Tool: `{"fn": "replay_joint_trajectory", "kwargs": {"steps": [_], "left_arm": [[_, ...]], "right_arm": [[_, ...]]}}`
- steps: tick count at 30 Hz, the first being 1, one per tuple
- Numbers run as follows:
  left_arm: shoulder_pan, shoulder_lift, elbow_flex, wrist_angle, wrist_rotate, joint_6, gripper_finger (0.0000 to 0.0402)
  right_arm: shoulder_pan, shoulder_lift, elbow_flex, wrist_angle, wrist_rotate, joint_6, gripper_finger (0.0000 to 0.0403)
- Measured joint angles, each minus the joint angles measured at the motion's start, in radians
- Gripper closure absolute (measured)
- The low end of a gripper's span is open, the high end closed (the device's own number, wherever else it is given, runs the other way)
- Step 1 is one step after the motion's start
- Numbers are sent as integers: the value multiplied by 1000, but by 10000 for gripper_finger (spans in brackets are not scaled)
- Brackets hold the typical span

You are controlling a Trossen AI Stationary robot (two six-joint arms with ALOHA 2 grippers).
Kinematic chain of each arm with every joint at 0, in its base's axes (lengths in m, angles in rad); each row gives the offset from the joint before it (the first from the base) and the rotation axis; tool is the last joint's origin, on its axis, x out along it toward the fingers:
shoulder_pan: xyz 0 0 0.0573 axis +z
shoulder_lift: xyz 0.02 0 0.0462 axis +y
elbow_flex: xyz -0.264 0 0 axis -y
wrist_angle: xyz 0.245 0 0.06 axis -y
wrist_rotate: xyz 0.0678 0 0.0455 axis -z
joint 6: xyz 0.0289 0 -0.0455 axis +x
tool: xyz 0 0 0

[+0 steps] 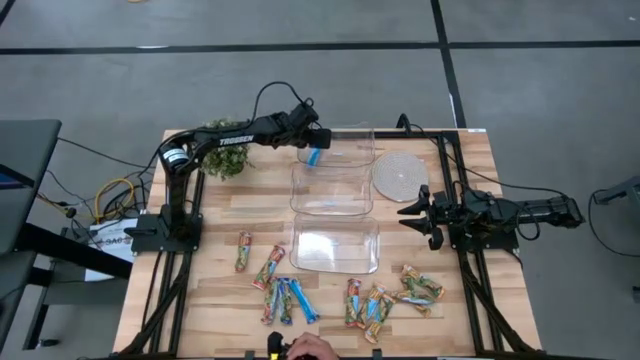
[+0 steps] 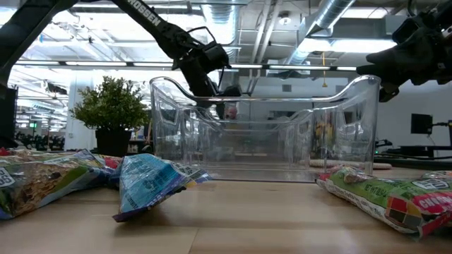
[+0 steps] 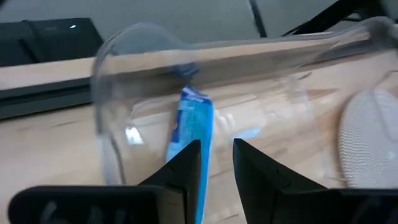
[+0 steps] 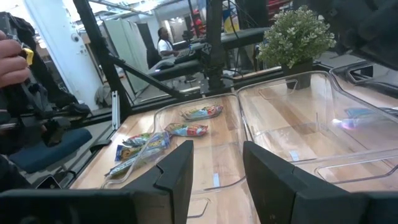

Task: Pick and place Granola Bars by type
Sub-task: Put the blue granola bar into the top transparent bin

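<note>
My left gripper [image 1: 318, 137] is open over the left end of the far clear tub [image 1: 350, 150]. A bright blue bar [image 1: 313, 157] slants inside that tub just under the fingers; in the left wrist view the blue bar [image 3: 189, 127] runs away from the fingers and partly behind one of them. Several more wrapped bars lie flat on the near part of the table, among them a pair [image 1: 287, 300] and a cluster [image 1: 385, 298]. My right gripper [image 1: 418, 213] waits open at the table's right side, clear of everything. My left gripper stands open over the blue bar from above. The bar's near end [image 3: 202, 199] passes behind one finger [image 3: 183, 171], with a gap to the other finger. Whether that finger touches the bar, I cannot tell.
A middle tub [image 1: 332, 188] and a near tub [image 1: 335, 245] stand in a row with the far one. A round woven mat [image 1: 400, 175] lies to the right of the tubs, a potted plant [image 1: 222, 150] at far left. A person's hand [image 1: 305, 348] shows at the near edge.
</note>
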Motion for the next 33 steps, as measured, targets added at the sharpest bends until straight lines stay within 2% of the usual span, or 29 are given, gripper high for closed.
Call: {"fn": "replay_joint_trajectory", "kwargs": {"steps": [5, 10, 24, 33], "left_arm": [[-9, -11, 0, 61, 62, 44, 317], [-20, -51, 0, 85, 49, 84, 317], [-108, -195, 0, 159, 15, 426, 317], [-215, -261, 0, 235, 75, 584, 317]], "right_arm": [[0, 0, 0, 0, 0, 0, 270], [0, 0, 0, 0, 0, 0, 269], [0, 0, 0, 0, 0, 0, 270], [0, 0, 0, 0, 0, 0, 270]]}}
